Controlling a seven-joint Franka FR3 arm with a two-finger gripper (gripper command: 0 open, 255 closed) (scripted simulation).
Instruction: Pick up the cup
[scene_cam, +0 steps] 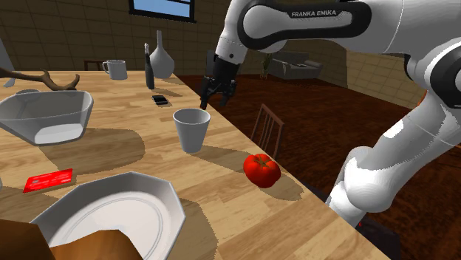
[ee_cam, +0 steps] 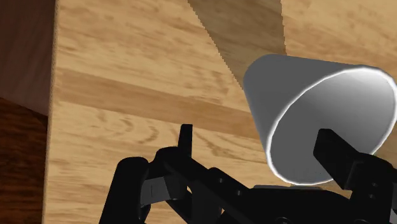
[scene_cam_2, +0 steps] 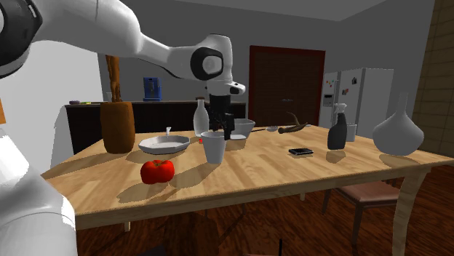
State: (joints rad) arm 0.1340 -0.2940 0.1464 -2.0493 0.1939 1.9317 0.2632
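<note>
The approach was in hand. The cup [scene_cam: 192, 129] stood upright near the edge of the table [scene_cam: 222, 188]. The gripper [scene_cam: 215, 93] hovered at its 1 o'clock in the shoulder view, fingers spread, holding nothing. Next, it probably needed to straddle the rim and descend.

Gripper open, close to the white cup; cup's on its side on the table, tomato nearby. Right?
No: the cup stands upright on the table, mouth up; the shoulder view shows it. The rest holds: gripper open close to it, tomato nearby.
</note>
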